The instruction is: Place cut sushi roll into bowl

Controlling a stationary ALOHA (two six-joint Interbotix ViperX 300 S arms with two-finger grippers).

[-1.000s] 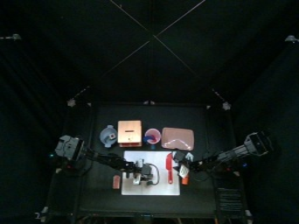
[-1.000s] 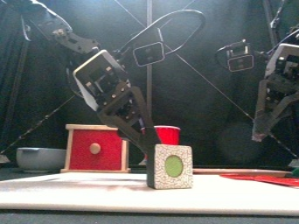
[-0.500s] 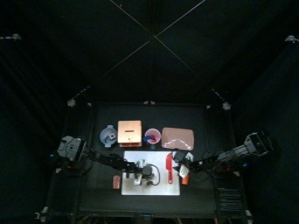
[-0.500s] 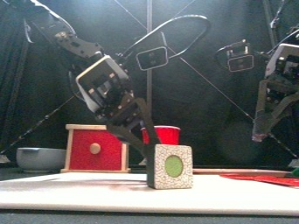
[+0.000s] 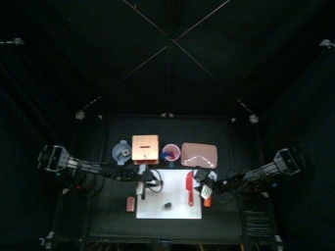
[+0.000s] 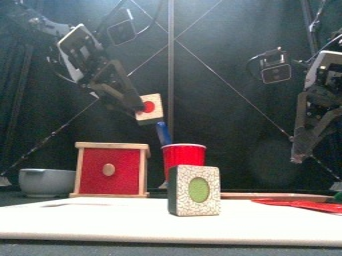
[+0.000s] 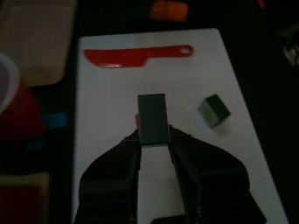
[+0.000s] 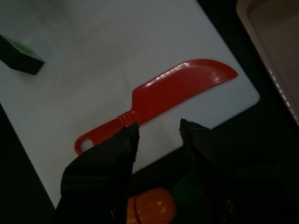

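Left gripper (image 7: 152, 140): clamped on one sushi piece (image 7: 152, 115), which is held up in the air over the board (image 7: 117, 92).
Right gripper (image 8: 158, 144): jaws apart, nothing held; it is parked above the red knife (image 8: 170, 92).
Other pieces: one piece (image 6: 195, 190) is left standing on the board, near the front edge.
Bowl (image 6: 47, 181): it is found on the table's left side, behind the board and well apart from the held piece.
Step in hand: the piece is probably being carried to the bowl.
How to do it well: the piece should be kept squeezed until it is right over the bowl, brought low, then let go. The red box (image 6: 110, 170) beside the bowl should not be bumped.
Hard to see: the inside of the bowl is seen only small, from above. The third piece cannot be picked out.
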